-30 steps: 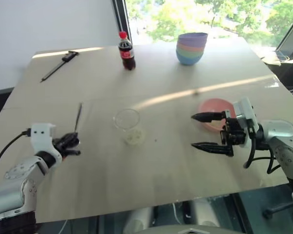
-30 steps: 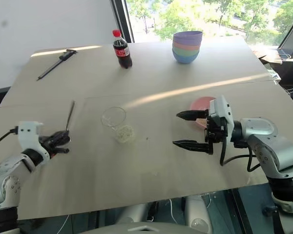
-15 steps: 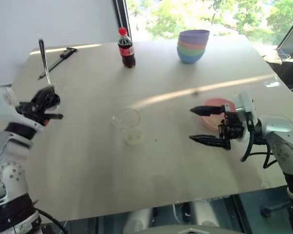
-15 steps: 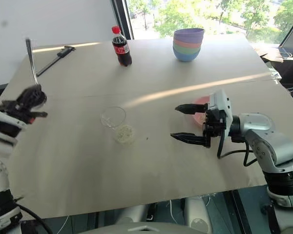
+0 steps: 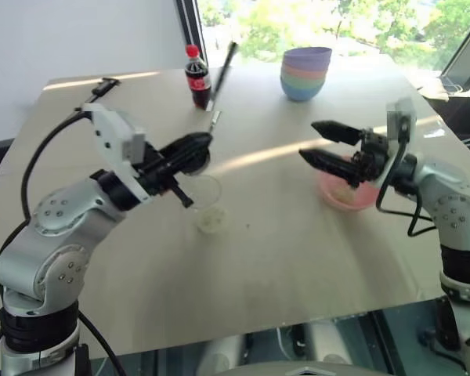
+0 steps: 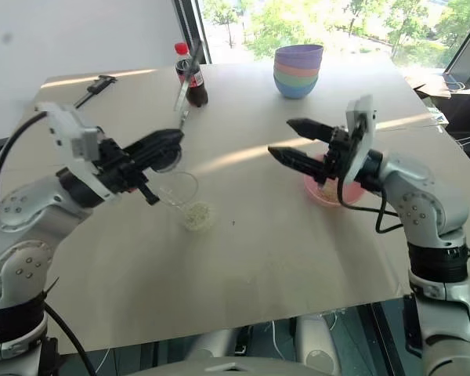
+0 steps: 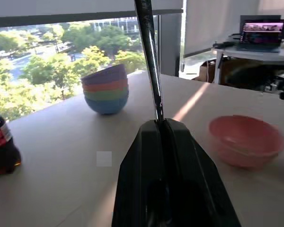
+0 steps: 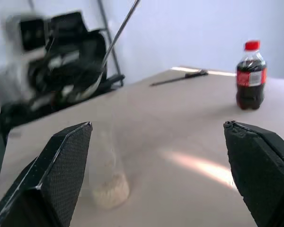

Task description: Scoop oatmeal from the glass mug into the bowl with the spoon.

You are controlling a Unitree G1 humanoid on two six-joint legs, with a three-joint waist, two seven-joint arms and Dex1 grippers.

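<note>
Since a second ago the left gripper (image 5: 194, 146) has swung up from the table's near left edge toward the middle, carrying the spoon (image 5: 220, 80) with it, while the right gripper (image 5: 319, 142) has lifted a little and now hangs over the bowl (image 5: 346, 195). In the left eye view the left fingers are pinched tight on the spoon at its bowl end, with the thin handle slanting up toward one o'clock past the cola bottle (image 5: 195, 77); the glass mug (image 5: 206, 193) stands just below those fingertips, at their five o'clock, and the oatmeal (image 5: 211, 221) shows as a pale clump at its base. The right eye view shows the right jaws spread wide and empty, pointing toward nine o'clock, with the pink bowl under and behind them; whether any flakes lie in it I cannot tell. The stack of bowls (image 6: 298, 71) sits at the table's far edge at twelve o'clock, and the black tool (image 6: 92, 87) at about ten. In the left wrist view the closed black fingers grip the spoon's shaft, which rises straight away from them, with the pink bowl off at three o'clock. In the right wrist view the two fingers stand far apart, the mug with its oats between them lower down. As I judge it, the spoon is picked up, though held by the wrong end for scooping, and no scoop has yet been made; dipping, carrying and tipping all remain.
</note>
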